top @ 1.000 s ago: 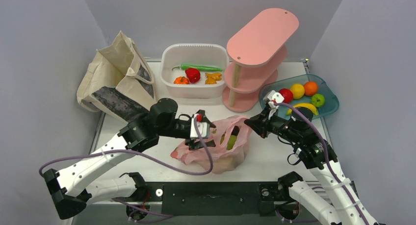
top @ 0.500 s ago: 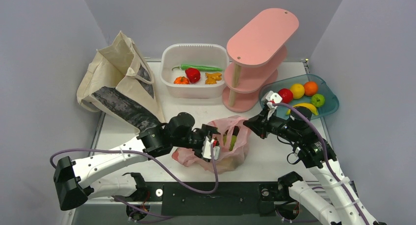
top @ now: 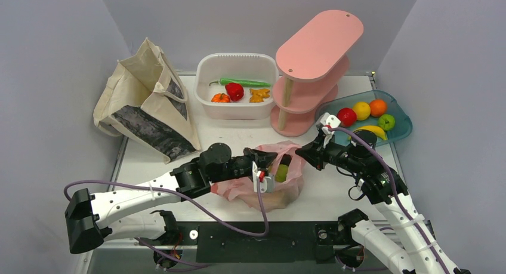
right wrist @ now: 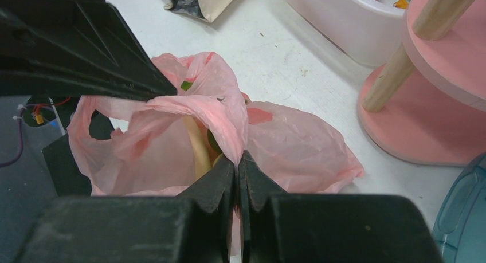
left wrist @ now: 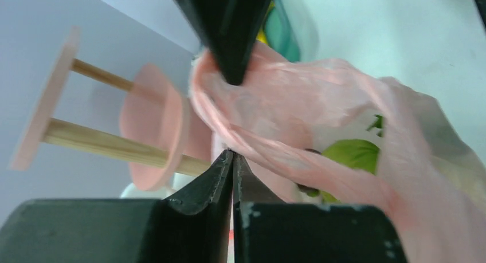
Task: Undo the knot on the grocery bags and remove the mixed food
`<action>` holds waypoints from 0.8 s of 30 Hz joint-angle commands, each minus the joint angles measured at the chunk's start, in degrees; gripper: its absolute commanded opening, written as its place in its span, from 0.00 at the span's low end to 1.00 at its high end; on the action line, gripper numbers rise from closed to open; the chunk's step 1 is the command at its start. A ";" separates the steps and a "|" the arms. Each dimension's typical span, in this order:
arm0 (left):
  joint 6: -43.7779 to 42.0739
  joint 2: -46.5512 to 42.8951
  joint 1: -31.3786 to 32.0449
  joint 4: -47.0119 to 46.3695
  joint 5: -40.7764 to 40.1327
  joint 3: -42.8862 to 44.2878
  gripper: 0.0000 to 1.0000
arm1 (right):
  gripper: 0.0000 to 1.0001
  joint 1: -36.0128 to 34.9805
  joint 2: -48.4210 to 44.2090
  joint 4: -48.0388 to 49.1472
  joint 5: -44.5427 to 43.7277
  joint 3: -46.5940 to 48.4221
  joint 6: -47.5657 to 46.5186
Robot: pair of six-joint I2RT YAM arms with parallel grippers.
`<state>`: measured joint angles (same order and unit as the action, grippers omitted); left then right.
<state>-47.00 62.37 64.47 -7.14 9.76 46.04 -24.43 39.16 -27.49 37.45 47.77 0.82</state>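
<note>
Tabletop (top: pixel 334 193) first: one white surface, two black-and-white arms reaching over it from the near edge. One beige canvas tote (top: pixel 146 101) slumps at the far left, a dark patterned patch on its side; what it holds cannot be seen. One pink stand (top: pixel 313 65) with three oval tiers on wooden posts rises at the far right. Just left of it sits one white tub (top: pixel 237 86) holding four small things: a long green pepper (top: pixel 241 82), a red pepper (top: pixel 234 91) and two orange bits too small to name. One teal tray (top: pixel 401 131) at the right edge carries five fruits: apple, lemon, orange, lime and a banana half covered by the right arm.

One pink bag (top: pixel 280 187) lies crumpled at the middle of the near side, between the two grippers. The right gripper (right wrist: pixel 238 160) has its fingers pressed together on a fold of the bag's film. The left gripper (left wrist: pixel 232 157) is also closed tight, with a strand of film nipped at its very tips, as far as the blurred wrist view shows. Through the film I make out one green lump (top: pixel 281 174) and something dark beside it; a long pale yellow thing shows in the bag too.
</note>
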 commanded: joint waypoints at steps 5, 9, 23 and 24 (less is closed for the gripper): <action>-1.05 -3.45 -9.44 11.15 13.56 5.94 0.39 | 0.00 -0.02 -0.19 -0.30 0.59 0.64 -3.40; -9.73 -6.73 -12.04 21.85 18.13 3.46 0.45 | 0.00 -0.08 -0.49 -1.18 1.27 1.16 -3.98; -22.13 4.10 1.73 -13.99 -5.20 -12.43 0.52 | 0.00 -0.27 -0.18 -2.96 2.72 1.45 -4.73; -21.66 5.45 1.99 -19.77 -5.90 -12.70 0.53 | 0.00 -0.23 -0.21 -3.26 2.61 1.45 -4.96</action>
<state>-65.91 65.14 64.84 -2.90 12.05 35.31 -24.43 39.16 -31.11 39.18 47.77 -2.74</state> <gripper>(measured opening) 0.522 0.007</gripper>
